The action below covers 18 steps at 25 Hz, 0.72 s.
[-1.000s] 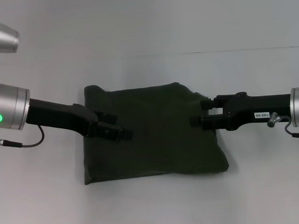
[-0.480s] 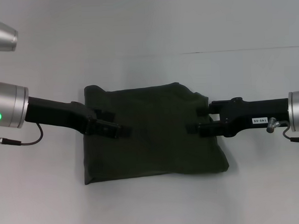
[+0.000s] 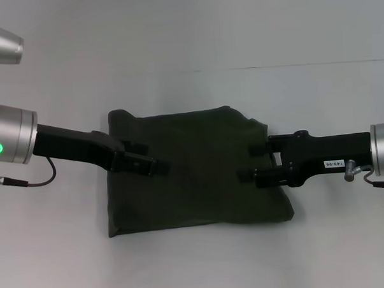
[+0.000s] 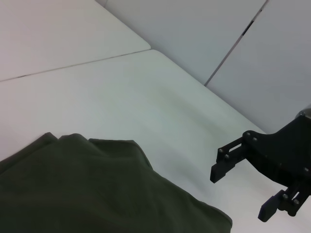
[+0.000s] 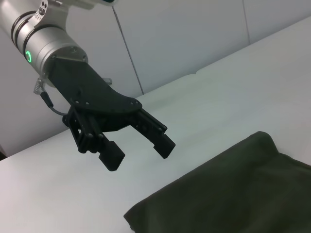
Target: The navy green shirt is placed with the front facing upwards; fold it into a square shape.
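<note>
The navy green shirt [image 3: 193,176] lies folded into a rough square in the middle of the white table, with no print showing. My left gripper [image 3: 150,157] hovers over the shirt's left part, open and empty. My right gripper [image 3: 250,162] hovers over the shirt's right part, also open and empty. The left wrist view shows a folded edge of the shirt [image 4: 73,189] and the right gripper [image 4: 242,194] beyond it, jaws apart. In the right wrist view the left gripper [image 5: 139,155] hangs open above the table, just past the shirt [image 5: 233,194].
The white table [image 3: 197,265] extends on all sides of the shirt. A thin seam [image 3: 303,64] runs across its far part. Pale wall panels [image 5: 184,34] stand behind the table.
My right gripper has shifted toward the table's near side and slightly inward over the shirt. The left gripper has barely moved. The shirt lies as before.
</note>
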Each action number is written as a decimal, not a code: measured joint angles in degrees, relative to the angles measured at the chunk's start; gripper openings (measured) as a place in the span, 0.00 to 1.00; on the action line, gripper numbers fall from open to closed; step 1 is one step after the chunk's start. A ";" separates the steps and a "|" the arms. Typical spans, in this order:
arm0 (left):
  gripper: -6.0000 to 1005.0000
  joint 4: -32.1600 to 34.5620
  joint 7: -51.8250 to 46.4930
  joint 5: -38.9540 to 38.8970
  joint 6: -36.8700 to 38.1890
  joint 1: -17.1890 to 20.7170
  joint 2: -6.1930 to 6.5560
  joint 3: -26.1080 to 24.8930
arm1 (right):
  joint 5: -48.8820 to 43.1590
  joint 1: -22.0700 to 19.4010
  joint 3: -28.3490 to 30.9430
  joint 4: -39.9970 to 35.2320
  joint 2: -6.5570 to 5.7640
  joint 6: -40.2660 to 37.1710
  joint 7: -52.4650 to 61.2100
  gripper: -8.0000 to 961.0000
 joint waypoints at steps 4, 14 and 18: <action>0.94 0.00 -0.09 0.00 0.00 0.04 0.00 0.00 | 0.00 -0.01 0.23 0.00 0.02 -0.08 -0.02 0.80; 0.94 0.00 0.09 0.00 0.09 -0.03 0.00 0.34 | -0.01 0.17 0.54 0.00 0.02 -0.10 -0.06 0.80; 0.94 0.00 1.06 0.00 0.70 -0.08 -0.06 0.52 | -0.02 0.14 0.69 0.00 0.02 0.21 -0.04 0.80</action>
